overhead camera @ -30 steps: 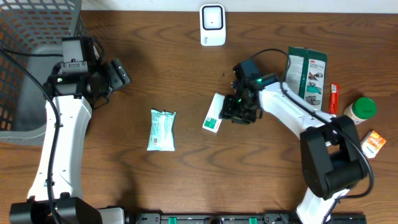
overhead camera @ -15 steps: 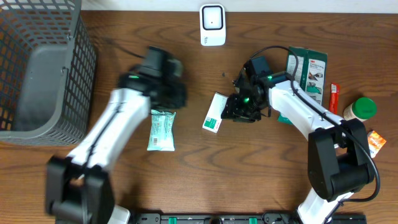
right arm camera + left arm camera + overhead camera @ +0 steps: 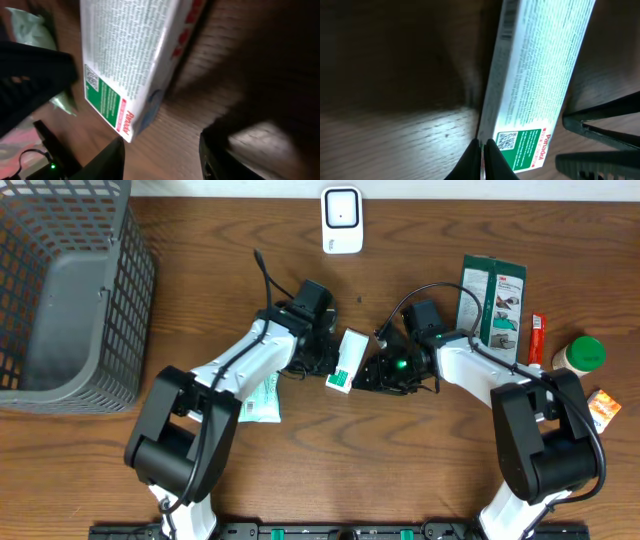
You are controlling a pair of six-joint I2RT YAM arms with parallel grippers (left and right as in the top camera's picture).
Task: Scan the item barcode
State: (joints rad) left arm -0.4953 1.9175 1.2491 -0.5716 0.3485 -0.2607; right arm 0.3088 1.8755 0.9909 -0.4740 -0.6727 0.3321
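Observation:
A white and green Panadol box lies on the wood table in the middle. In the left wrist view the box shows small print, a QR code and a barcode strip along its edge. My left gripper is shut, its tips pressed together against the box's left edge. My right gripper stands open just right of the box. Its fingers are apart over bare wood, and the box lies ahead of them. A white scanner stands at the table's back edge.
A green-white pouch lies partly under my left arm. A grey basket fills the far left. At the right are a green packet, a red bar, a green-lidded jar and an orange packet.
My left arm swung from beside the basket across the table to the box's left edge, and its gripper shut. The right gripper shifted slightly lower. The box stayed in place.

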